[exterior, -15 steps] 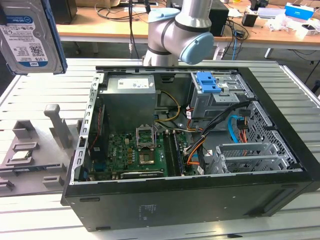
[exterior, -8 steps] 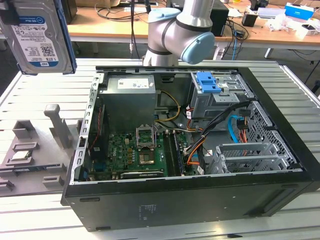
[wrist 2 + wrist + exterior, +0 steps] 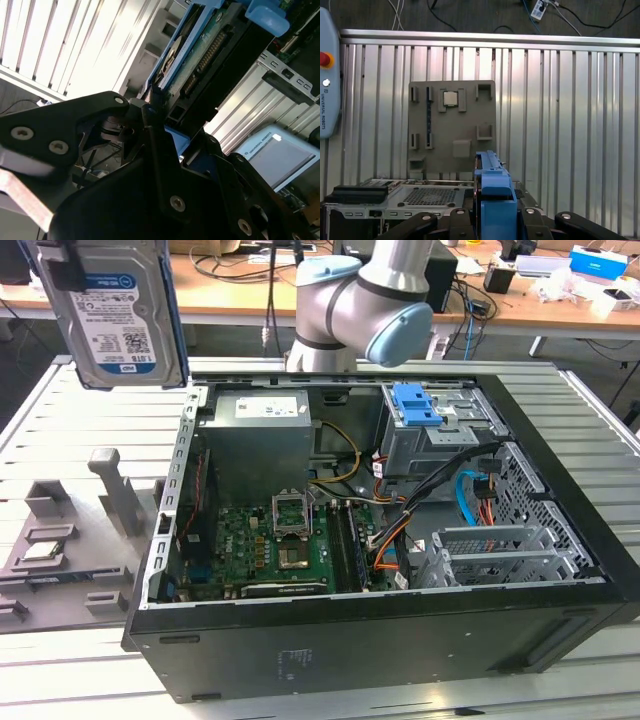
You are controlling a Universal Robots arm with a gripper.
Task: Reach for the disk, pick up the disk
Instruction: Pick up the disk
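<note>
Gripper [image 3: 495,218]: fingers closed on the disk's blue carrier rail, seen in both wrist views.
Disk [image 3: 122,320]: held aloft, upright, at the exterior view's upper left, over the slatted table [image 3: 70,425], outside the open computer case [image 3: 400,645].

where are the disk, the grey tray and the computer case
disk [image 3: 115,330]: exterior view, on its label
grey tray [image 3: 445,130]: first wrist view, bare middle
computer case [image 3: 380,660]: exterior view, black outer wall

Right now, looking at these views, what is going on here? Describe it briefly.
The arm's gripper is clamped on the disk, holding it in the air, clear of the open computer case. The case sits on a slatted metal table, with a grey parts tray beside it.
</note>
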